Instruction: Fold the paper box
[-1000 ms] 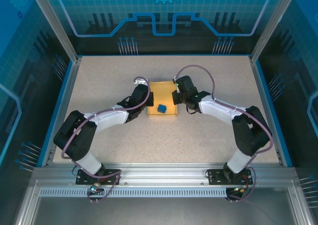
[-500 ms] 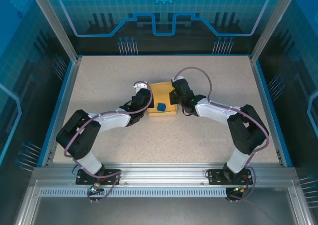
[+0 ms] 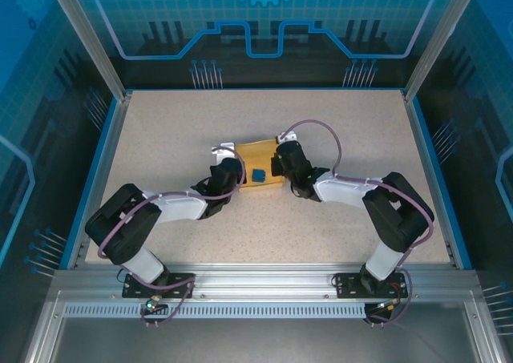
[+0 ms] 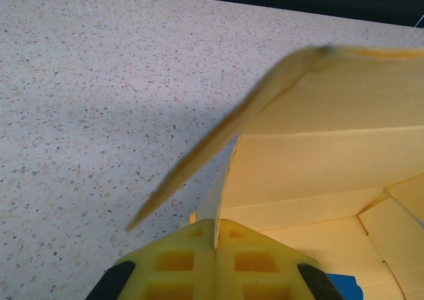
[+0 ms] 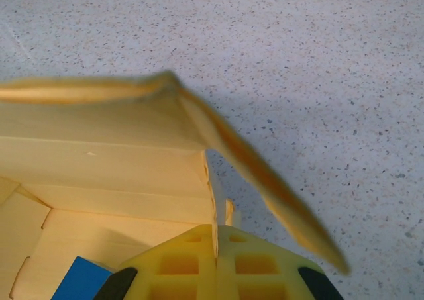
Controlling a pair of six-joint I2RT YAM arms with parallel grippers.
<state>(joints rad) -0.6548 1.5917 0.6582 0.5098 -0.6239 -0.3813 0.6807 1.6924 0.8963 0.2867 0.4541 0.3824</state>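
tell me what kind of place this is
Probably a robot test cell: a speckled beige tabletop fenced by blue circuit-patterned wall panels, with a slotted aluminium rail at the near edge.

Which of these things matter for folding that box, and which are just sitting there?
In the job: paper box; left tool and right tool, each pinching a box wall.
Just there: blue cube inside the box; table.

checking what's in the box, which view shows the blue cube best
The top external view: the whole blue cube shows from above, inside the paper box. The right wrist view catches one corner of the cube at its bottom edge; the left wrist view, a smaller sliver.
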